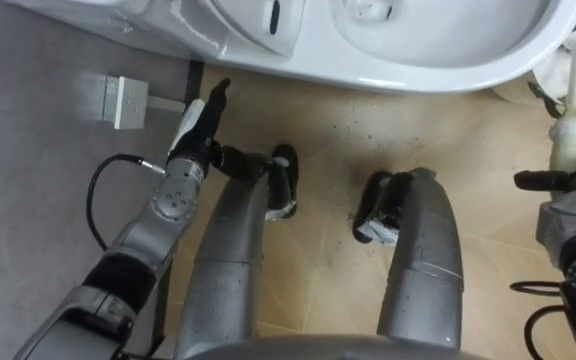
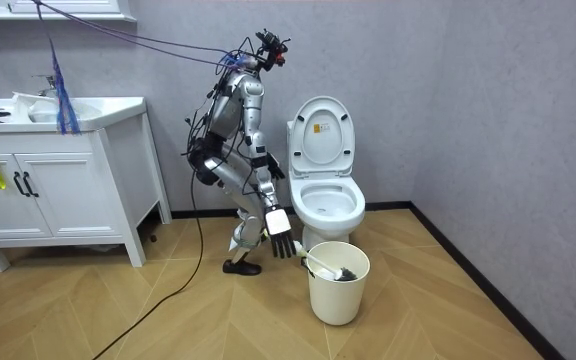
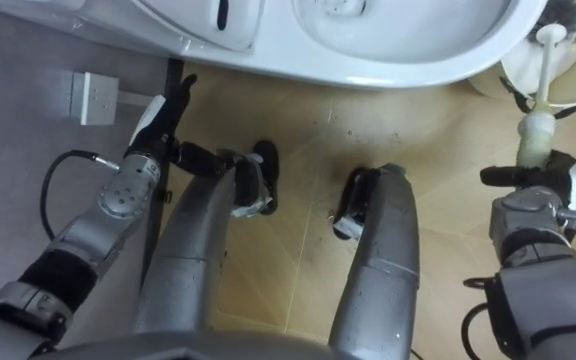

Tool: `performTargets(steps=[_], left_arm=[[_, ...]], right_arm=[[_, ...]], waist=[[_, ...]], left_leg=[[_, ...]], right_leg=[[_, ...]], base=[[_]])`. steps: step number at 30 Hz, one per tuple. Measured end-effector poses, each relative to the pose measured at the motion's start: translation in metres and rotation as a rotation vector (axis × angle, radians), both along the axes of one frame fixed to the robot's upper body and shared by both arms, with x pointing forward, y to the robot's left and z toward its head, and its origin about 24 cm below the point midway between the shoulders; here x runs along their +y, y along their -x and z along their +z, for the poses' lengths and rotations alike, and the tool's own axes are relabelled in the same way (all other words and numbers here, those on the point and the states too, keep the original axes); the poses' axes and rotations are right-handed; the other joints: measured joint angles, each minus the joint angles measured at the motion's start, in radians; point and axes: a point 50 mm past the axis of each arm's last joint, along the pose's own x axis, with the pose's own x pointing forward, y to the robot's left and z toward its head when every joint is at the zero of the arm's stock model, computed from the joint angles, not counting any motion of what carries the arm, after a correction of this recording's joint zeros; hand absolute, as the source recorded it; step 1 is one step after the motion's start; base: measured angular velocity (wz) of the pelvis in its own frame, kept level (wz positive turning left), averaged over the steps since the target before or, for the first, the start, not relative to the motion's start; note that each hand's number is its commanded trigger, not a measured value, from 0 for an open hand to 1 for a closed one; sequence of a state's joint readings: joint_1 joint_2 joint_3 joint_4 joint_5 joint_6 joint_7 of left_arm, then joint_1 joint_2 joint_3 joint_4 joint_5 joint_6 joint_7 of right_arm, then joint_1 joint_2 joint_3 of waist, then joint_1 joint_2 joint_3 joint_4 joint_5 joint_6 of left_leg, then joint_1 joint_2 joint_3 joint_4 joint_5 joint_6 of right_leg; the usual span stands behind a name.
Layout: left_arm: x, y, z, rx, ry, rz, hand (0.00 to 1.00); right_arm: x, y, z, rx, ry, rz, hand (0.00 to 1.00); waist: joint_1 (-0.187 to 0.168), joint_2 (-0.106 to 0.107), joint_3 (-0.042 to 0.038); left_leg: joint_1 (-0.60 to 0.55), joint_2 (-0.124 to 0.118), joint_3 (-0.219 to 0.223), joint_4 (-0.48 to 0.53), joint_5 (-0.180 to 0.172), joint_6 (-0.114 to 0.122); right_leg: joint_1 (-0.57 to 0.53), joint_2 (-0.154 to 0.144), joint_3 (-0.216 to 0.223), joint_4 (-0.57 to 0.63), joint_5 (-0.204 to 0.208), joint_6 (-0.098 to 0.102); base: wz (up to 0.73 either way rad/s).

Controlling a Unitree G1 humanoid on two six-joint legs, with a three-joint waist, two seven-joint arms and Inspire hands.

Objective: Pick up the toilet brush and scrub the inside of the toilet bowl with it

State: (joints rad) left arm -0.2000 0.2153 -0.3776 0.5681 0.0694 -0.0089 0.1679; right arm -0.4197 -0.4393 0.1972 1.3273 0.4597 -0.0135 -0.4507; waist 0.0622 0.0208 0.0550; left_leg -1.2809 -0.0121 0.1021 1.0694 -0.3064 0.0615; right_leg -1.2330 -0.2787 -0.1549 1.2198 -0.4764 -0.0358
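Left hand [image 1: 196, 128]: hanging at the left beside the toilet's base, fingers lying straight, holding nothing.
Toilet [image 1: 418, 72]: standing ahead of the robot, lid raised.
Right hand [image 1: 566, 215]: hovering at the far right, fingers hanging straight, empty.
Toilet brush [image 1: 571, 100]: resting head-down in the white bucket [image 2: 336, 295]. Its handle is running from the far side back toward the right hand, with the end sitting just beside it.
Judgement: the right hand is lying far nearer, and closing round the handle is looking due.

The white toilet [image 2: 330, 212] stands against the grey wall, lid raised, seat up. The brush [image 1: 574, 80], white-handled with a dark bristle head, leans tilted in the white bucket [image 2: 338, 295] just beside the bowl.
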Motion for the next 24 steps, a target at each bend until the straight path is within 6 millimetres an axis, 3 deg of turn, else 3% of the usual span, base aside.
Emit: performTargets(steps=[24], left_arm=[[0.002, 0.015, -0.008, 0.025, 0.024, 0.038, 0.0]], right_arm=[[0.002, 0.015, -0.013, 0.024, -0.103, -0.052, 1.0]], waist=[[-0.002, -0.001, -0.0009]], left_leg=[[0.053, 0.001, 0.001, -0.011, -0.001, 0.002]], right_leg=[[0.055, 0.003, -0.003, -0.014, 0.0, 0.001]], base=[[0.0]])
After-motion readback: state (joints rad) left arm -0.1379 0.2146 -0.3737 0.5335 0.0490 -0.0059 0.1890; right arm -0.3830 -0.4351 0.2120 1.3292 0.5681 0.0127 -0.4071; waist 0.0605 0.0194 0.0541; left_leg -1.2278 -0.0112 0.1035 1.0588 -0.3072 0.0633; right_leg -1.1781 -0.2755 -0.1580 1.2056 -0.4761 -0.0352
